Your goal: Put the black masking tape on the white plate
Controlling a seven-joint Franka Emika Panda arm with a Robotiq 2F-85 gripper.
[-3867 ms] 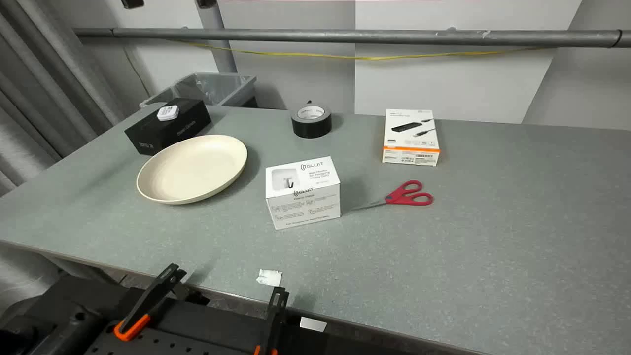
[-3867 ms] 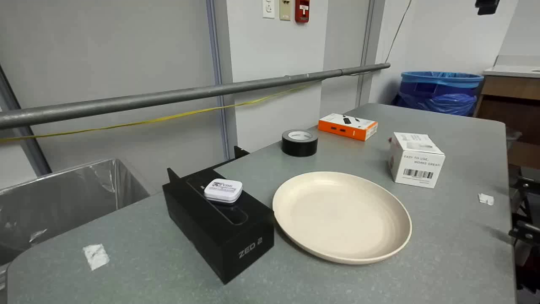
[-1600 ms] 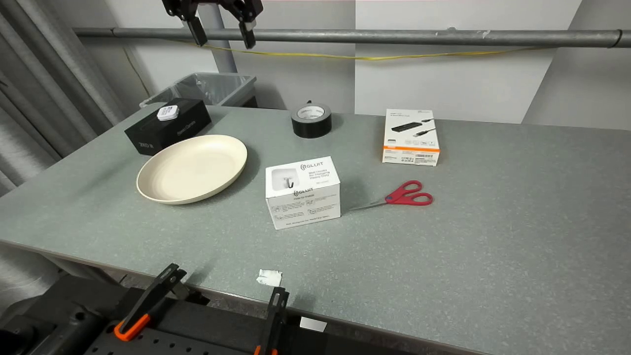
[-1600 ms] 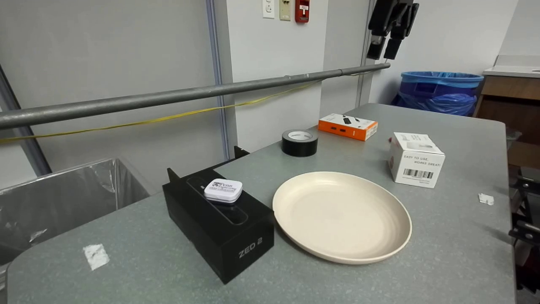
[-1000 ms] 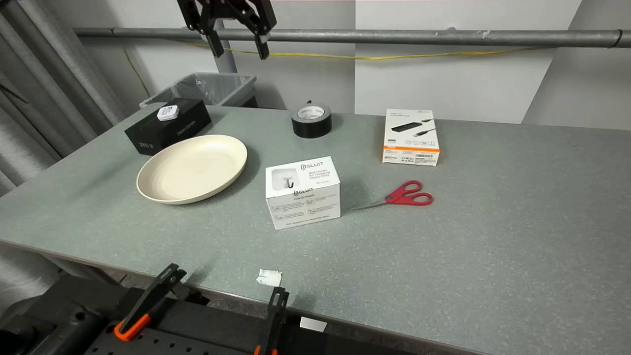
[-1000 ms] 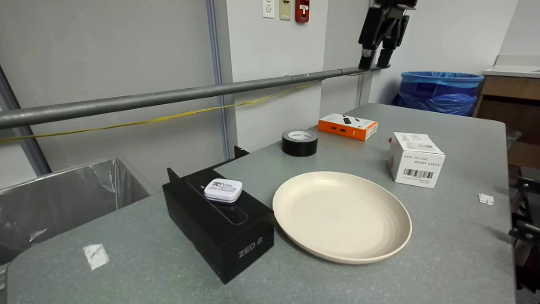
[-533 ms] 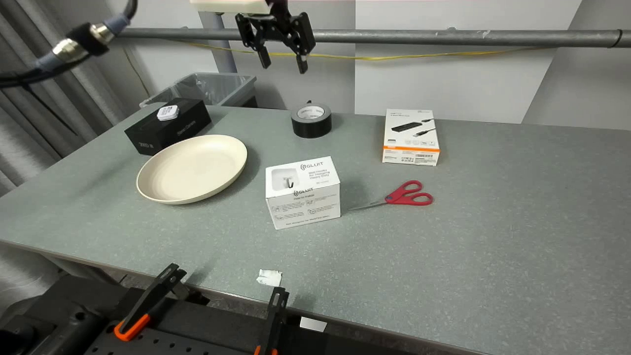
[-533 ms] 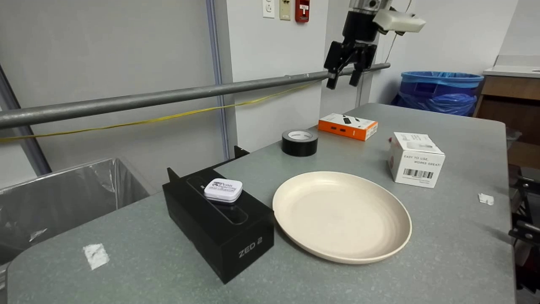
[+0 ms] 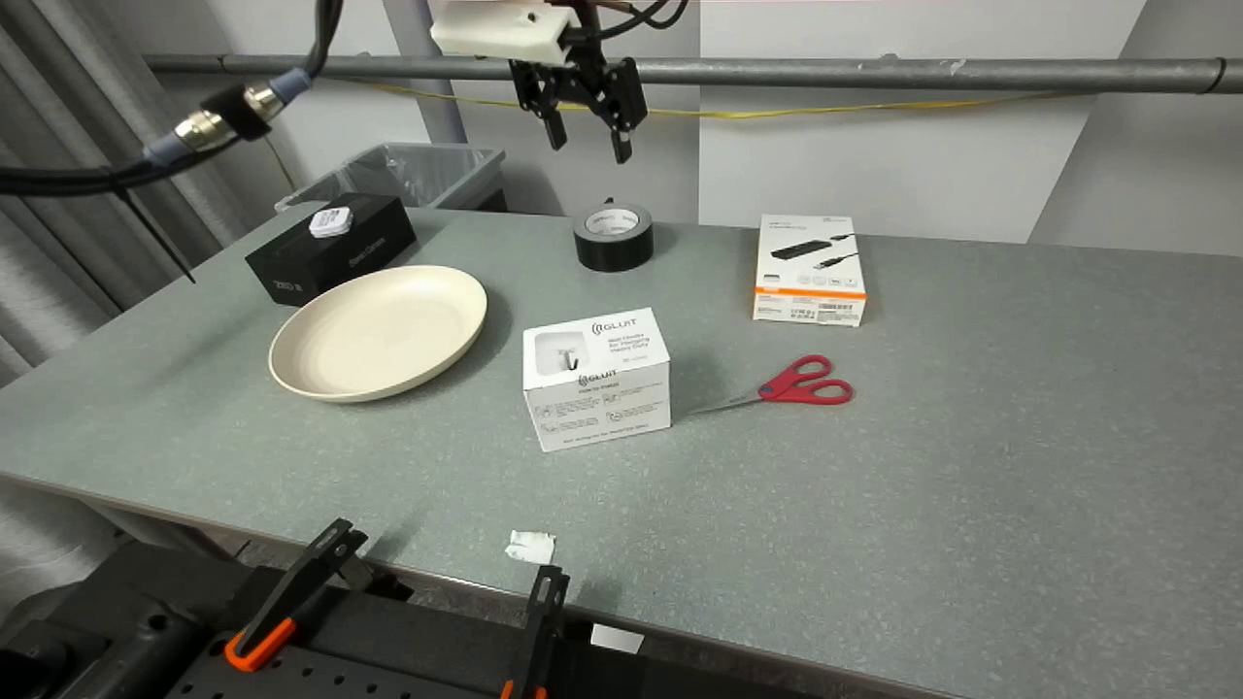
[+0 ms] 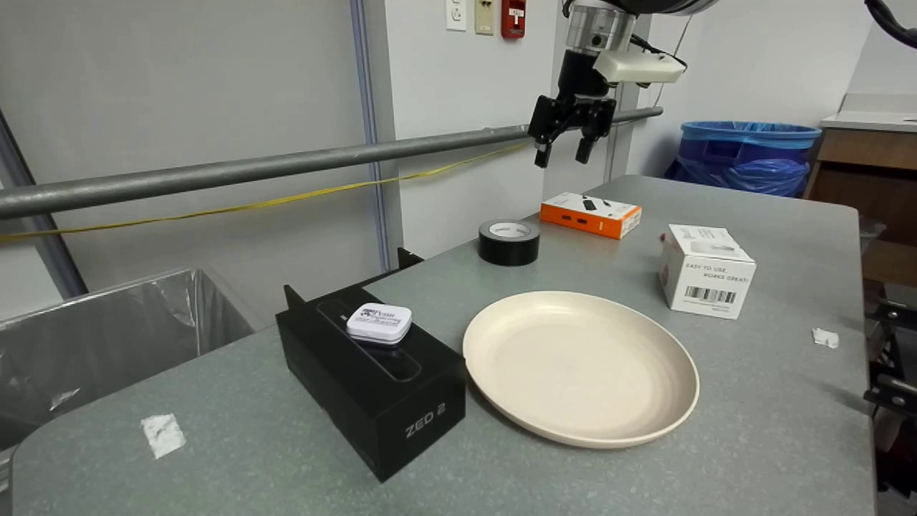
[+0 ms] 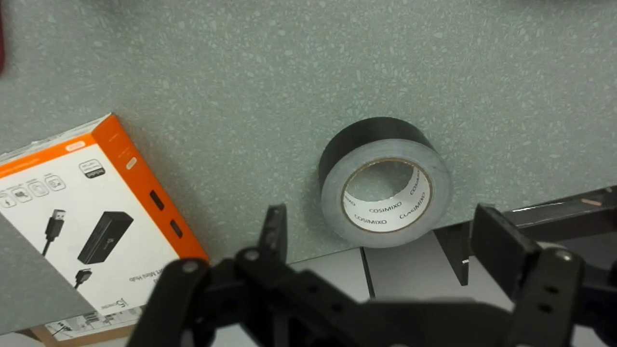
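The black masking tape [image 9: 614, 254] lies flat at the table's back edge in both exterior views [image 10: 509, 251]. In the wrist view the tape [image 11: 371, 131] shows its grey top and white core. The white plate [image 9: 379, 335] stands on the table, nearer the black box, in both exterior views [image 10: 580, 365]; it is out of the wrist view. My gripper [image 9: 589, 144] is open and empty, pointing down above the tape and apart from it. In an exterior view the gripper [image 10: 563, 156] hangs well above the tabletop. In the wrist view the tape appears between the fingertips [image 11: 381, 212].
A black box [image 10: 372, 387] with a small white case [image 10: 380, 323] on it stands beside the plate. A white box [image 9: 597, 388], red scissors [image 9: 806, 382] and an orange-white box [image 9: 809, 272] lie nearby. A grey pipe [image 9: 777, 73] runs along the wall behind the table.
My gripper has come into view from above, open throughout. It has moved down and across to above the tape. The tape, plate and boxes have not moved.
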